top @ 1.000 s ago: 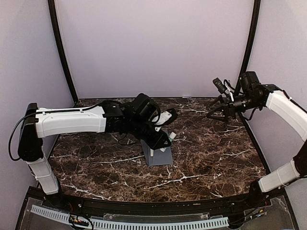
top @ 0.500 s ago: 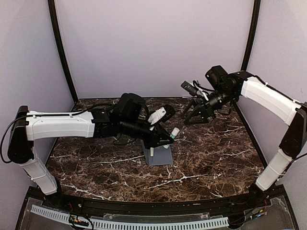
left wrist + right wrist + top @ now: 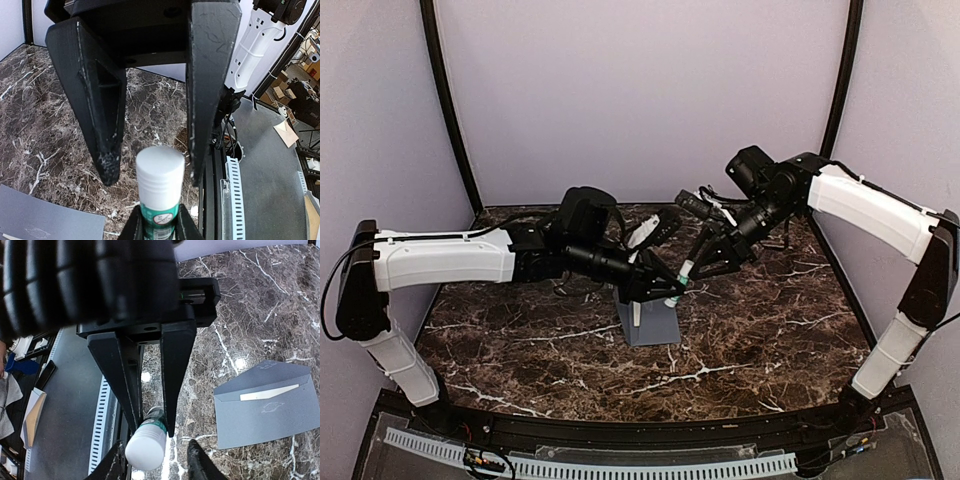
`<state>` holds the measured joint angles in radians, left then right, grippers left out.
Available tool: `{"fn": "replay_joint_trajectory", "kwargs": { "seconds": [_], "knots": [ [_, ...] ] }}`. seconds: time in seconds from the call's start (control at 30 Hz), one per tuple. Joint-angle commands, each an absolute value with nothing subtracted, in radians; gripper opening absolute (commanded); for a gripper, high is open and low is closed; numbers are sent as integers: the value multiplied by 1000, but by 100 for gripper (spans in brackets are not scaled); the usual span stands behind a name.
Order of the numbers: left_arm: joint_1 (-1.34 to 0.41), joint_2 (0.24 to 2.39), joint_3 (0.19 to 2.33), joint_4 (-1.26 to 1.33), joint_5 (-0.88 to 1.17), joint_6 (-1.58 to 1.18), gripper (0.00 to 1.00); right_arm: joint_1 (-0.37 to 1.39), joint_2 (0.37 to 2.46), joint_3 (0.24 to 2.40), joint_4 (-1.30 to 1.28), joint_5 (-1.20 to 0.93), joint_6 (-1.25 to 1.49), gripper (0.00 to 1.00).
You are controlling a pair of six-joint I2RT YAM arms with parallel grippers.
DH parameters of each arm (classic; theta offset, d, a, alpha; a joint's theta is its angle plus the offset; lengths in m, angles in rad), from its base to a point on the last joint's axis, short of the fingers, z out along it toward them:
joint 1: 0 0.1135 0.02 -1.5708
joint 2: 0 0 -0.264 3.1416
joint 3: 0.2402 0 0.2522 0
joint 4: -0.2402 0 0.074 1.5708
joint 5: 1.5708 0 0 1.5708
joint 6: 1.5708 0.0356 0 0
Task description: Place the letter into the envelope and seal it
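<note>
The grey-blue envelope (image 3: 648, 325) lies flat on the marble, its pale emblem (image 3: 272, 406) facing up. A narrow cream strip (image 3: 265, 392) shows at its mouth; I cannot tell whether it is the letter, and no more of the letter shows. Above the envelope my left gripper (image 3: 668, 292) (image 3: 159, 222) is shut on the green body of a glue stick (image 3: 678, 282) (image 3: 160, 175). My right gripper (image 3: 696, 268) (image 3: 155, 459) meets it head-on. It is open, with the white cap (image 3: 146, 447) between its fingers and a gap on one side.
Dark veined marble table (image 3: 770, 320) inside pale walls with black corner poles. A white slotted rail (image 3: 590, 465) runs along the near edge. Both arms meet over the table's middle, just behind the envelope.
The right arm swung in from the rear right to the left gripper, and its jaws narrowed around the cap. The left gripper turned the glue stick up towards it.
</note>
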<state>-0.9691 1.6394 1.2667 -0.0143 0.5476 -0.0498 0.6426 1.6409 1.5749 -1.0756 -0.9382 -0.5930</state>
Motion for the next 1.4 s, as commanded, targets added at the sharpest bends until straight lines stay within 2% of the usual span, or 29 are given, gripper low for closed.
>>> {"fn": "replay_joint_trajectory", "kwargs": {
  "seconds": [0.0, 0.2, 0.37, 0.53, 0.63, 0.73, 0.97, 1.17, 1.37],
  "knots": [
    [-965, 1603, 1263, 7, 587, -57, 4, 658, 1647, 1607, -1086, -958, -585, 35],
    [-963, 1612, 1276, -26, 585, -50, 5, 662, 1660, 1612, -1084, -969, -581, 23],
    [-956, 1611, 1278, -32, 583, -50, 5, 665, 1658, 1607, -1083, -984, -582, 21],
    [-953, 1612, 1278, -32, 584, -55, 5, 667, 1665, 1602, -1080, -994, -581, 6],
    [-953, 1618, 1279, -38, 591, -55, 5, 667, 1666, 1609, -1090, -1002, -594, 0],
    [-952, 1624, 1282, -47, 618, -44, 0, 667, 1667, 1636, -1133, -998, -648, 0],
    [-952, 1645, 1301, -90, 684, -24, 0, 667, 1687, 1738, -1303, -982, -843, 0],
    [-952, 1653, 1306, -92, 663, -30, 0, 667, 1676, 1698, -1161, -944, -675, 0],
    [-951, 1667, 1323, -140, 535, -16, 0, 659, 1678, 1710, -1074, -902, -505, 0]
  ]
}}
